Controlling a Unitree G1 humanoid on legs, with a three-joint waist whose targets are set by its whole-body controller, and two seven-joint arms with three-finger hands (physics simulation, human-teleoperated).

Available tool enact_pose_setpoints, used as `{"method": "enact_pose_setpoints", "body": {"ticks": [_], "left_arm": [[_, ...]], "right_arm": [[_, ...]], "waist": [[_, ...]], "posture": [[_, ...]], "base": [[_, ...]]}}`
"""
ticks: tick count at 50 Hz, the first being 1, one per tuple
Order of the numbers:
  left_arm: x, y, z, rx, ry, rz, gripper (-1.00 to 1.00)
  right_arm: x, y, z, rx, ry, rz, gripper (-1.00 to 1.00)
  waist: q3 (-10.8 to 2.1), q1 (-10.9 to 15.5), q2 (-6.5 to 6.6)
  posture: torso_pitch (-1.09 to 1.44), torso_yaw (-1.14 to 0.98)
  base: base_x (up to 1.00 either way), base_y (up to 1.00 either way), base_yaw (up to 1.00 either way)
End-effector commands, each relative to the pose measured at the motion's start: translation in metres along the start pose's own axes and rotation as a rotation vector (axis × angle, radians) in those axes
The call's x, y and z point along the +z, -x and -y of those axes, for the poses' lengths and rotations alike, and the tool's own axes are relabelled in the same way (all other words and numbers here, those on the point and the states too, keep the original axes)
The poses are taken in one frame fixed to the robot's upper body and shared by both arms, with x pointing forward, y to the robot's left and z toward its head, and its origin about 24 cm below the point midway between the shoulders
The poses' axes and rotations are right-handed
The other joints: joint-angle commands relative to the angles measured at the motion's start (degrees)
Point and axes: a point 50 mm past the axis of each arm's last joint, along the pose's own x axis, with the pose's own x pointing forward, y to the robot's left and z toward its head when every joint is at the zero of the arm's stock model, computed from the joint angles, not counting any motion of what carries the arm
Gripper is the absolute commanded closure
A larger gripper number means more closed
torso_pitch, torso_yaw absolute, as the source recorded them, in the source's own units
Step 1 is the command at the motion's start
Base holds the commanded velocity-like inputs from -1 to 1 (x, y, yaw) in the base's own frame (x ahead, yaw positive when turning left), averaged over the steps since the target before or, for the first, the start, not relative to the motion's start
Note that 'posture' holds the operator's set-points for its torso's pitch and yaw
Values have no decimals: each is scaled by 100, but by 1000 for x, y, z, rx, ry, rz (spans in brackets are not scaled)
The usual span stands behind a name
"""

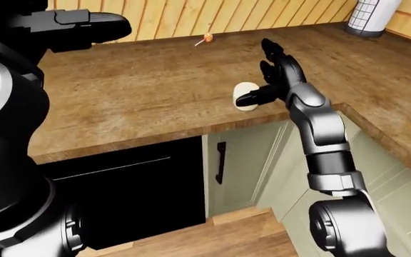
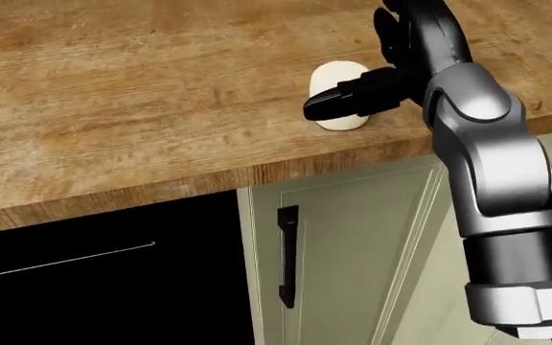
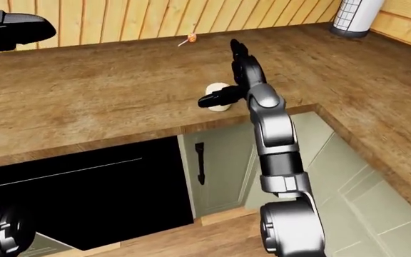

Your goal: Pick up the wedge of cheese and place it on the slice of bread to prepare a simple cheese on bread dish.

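Observation:
A pale cream, rounded piece (image 2: 338, 77) lies on the wooden counter (image 2: 132, 108) close to its near edge; I cannot tell whether it is the bread or the cheese. No yellow wedge shows in any view. My right hand (image 2: 370, 70) is over and just right of this piece. It is open, with the fingers (image 2: 398, 29) stretched toward the top of the head view and the thumb (image 2: 338, 100) lying across the piece's lower edge. My left hand (image 1: 84, 25) hangs high at the top left of the left-eye view, far from the piece, its fingers unclear.
A small orange lollipop-like item (image 1: 208, 38) lies near the plank wall. A white mesh cylinder (image 1: 368, 16) stands at the top right. Below the counter are a black appliance front (image 2: 94, 280) and a green cabinet door with a black handle (image 2: 286, 255). The counter wraps round on the right.

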Motion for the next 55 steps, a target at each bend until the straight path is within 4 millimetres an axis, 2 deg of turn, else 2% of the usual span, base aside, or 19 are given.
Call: {"method": "enact_pose_setpoints", "body": {"ticks": [1, 13, 25, 42, 55], "left_arm": [[16, 1, -2, 9, 11, 76, -100], [18, 1, -3, 11, 12, 79, -100], [17, 2, -3, 11, 11, 77, -100], [16, 0, -2, 9, 10, 79, -100], [14, 0, -2, 8, 11, 77, -100]], "right_arm": [[23, 2, 3, -10, 21, 92, -100], [17, 11, 7, -11, 23, 46, -100], [6, 5, 5, -13, 27, 19, -100], [4, -8, 1, -19, 29, 24, -61], [7, -22, -7, -11, 33, 32, -55]], "waist": [[-168, -2, 17], [-137, 12, 2], [-143, 12, 14], [-178, -1, 38], [-194, -17, 57]], "posture": [[0, 0], [0, 0], [0, 0], [0, 0], [0, 0]], "base": [[0, 0, 0], [0, 0, 0], [0, 0, 0], [0, 0, 0], [0, 0, 0]]}}
